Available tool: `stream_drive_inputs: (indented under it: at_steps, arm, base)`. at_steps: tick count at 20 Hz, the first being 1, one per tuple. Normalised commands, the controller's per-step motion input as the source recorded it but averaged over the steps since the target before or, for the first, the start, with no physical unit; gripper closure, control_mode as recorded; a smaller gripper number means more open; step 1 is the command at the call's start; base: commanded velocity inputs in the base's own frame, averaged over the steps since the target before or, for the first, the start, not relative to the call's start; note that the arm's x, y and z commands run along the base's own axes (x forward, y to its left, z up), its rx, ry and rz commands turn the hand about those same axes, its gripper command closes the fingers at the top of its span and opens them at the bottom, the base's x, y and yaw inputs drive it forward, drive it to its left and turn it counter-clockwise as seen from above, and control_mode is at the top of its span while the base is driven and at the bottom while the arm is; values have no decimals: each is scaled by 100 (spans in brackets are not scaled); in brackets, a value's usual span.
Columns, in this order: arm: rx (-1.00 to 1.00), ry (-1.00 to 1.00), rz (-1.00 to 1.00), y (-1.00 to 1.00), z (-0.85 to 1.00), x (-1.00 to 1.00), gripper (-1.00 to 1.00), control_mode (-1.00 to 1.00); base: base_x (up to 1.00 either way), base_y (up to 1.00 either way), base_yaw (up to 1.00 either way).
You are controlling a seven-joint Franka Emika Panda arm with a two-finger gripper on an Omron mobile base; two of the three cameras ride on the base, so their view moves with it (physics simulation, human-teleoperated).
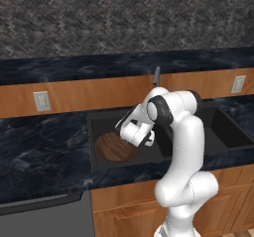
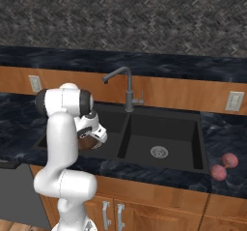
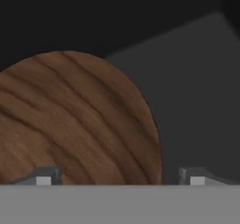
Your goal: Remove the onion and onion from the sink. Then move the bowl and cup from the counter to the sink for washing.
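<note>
Bowl (image 1: 115, 147) lies on the floor of the left basin of the sink (image 2: 198, 143), rim up, wood grain facing the camera. It sits clear of the divider, so that basin is where it waits for washing.

Gripper (image 3: 120, 181) hovers just above the bowl in the left basin. In the hand view the two fingertips (image 3: 43, 177) stand wide apart, one over the bowl's edge, the other over bare sink floor. The bowl's edge lies between them, not gripped: jaws fully spread, holding nothing. Judgement: the bowl is released and the wide stance lets the hand lift off without snagging the rim.

Two onions (image 2: 224, 166) rest on the counter (image 2: 230, 133) to the right of the sink, touching or nearly so, near the front edge. They are out of the sink as the task asks. The right basin holds only its drain (image 2: 159, 151).

Faucet (image 2: 126, 87) stands behind the divider, spout toward the left basin; the arm works beneath and in front of it.

Cup: cannot place it from these views. Judgement: bowl step done, cup step not yet done.
</note>
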Motion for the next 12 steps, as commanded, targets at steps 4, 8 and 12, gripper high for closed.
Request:
stream_drive_inputs:
  at_steps: [4, 8, 12]
  arm:
    - [-9, 0, 0, 4, 42, -2, -100, -100]
    - [-6, 0, 0, 1, 43, -9, -100, -100]
    - [-3, 11, 1, 1, 48, -2, -100, -100]
  base:
    - [0, 0, 0]
    - [0, 0, 0]
    - [0, 0, 0]
